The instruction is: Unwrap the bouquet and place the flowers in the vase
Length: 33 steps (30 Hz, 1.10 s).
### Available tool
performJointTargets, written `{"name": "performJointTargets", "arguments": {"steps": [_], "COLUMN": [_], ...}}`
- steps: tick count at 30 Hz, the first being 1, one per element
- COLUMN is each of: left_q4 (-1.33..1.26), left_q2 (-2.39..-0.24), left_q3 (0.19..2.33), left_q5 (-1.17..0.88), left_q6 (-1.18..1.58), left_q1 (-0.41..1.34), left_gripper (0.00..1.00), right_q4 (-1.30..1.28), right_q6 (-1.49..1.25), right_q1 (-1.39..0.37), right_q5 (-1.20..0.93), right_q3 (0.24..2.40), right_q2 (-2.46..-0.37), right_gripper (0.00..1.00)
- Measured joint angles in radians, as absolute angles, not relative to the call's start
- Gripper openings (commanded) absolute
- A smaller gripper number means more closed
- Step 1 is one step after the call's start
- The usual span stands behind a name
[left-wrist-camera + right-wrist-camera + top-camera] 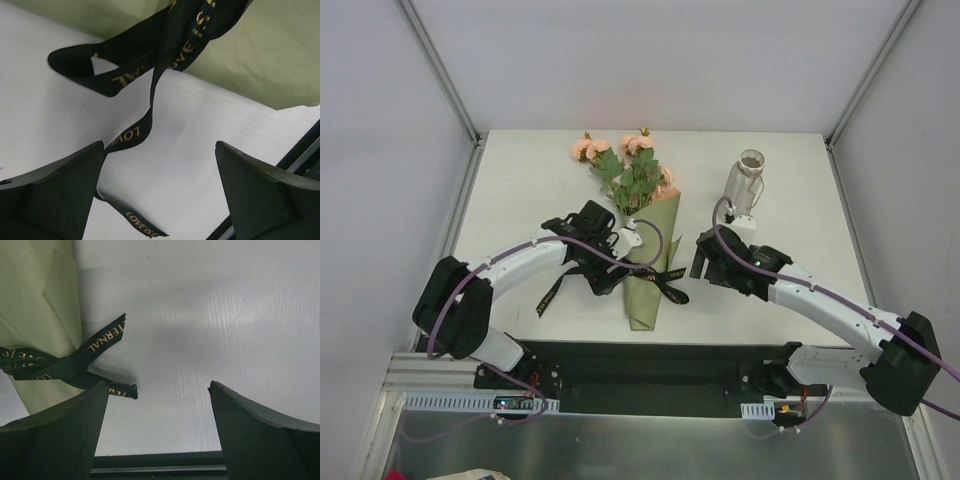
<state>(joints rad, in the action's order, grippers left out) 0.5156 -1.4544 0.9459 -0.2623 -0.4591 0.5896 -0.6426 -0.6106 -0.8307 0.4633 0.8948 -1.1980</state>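
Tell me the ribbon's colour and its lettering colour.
Black ribbon with gold lettering, clearest in the left wrist view.

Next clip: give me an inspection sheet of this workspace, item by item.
Surface: white table, no spills seen.
Job's things: bouquet lying flat, wrapped, ribbon tied; vase upright to its right, apart, no flowers in it.
Clutter: nothing seen.
Grippers: left gripper jaws open over a ribbon tail; right gripper jaws open beside the ribbon, holding nothing.
Cables: purple cable along each arm; the left one loops above the bouquet.
Surroundings: white walls, metal frame posts.
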Motion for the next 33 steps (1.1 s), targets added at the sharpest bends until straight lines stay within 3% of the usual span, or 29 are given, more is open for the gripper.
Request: {"name": "performJointTargets", "arguments": {"steps": [1, 3, 5, 9, 12, 15, 33], "left_q4": [0.506, 0.493, 0.483, 0.469, 0.448, 0.429, 0.404], "left_q2": [-1.473, -1.51, -1.537, -1.557, -1.556, -1.547, -1.479], "left_q3": [0.946, 0.947, 0.949, 0.949, 0.949, 0.944, 0.916], "left_q5": [-0.257, -0.253, -0.25, -0.231, -0.215, -0.194, -0.118], "left_q6": [-0.463, -0.47, -0.486, -0.496, -0.499, -0.5, -0.501], "left_q1": [0.6, 0.612, 0.616, 0.616, 0.616, 0.616, 0.614], "left_gripper": [0.69, 0.42, 0.24, 0.23, 0.09, 0.05, 0.02], "right_q4": [-0.639, -0.635, -0.629, -0.607, -0.577, -0.532, -0.186], "right_q6": [-0.617, -0.626, -0.632, -0.64, -0.643, -0.644, -0.696], "right_q1": [-0.825, -0.815, -0.808, -0.802, -0.8, -0.799, -0.798], "right_q5": [0.458, 0.45, 0.441, 0.419, 0.395, 0.364, 0.17], "right_q3": [0.88, 0.862, 0.855, 0.854, 0.854, 0.854, 0.838], "right_q2": [-1.177, -1.149, -1.137, -1.139, -1.154, -1.196, -1.505], "right_gripper": [0.84, 0.84, 0.83, 0.83, 0.82, 0.8, 0.7]}}
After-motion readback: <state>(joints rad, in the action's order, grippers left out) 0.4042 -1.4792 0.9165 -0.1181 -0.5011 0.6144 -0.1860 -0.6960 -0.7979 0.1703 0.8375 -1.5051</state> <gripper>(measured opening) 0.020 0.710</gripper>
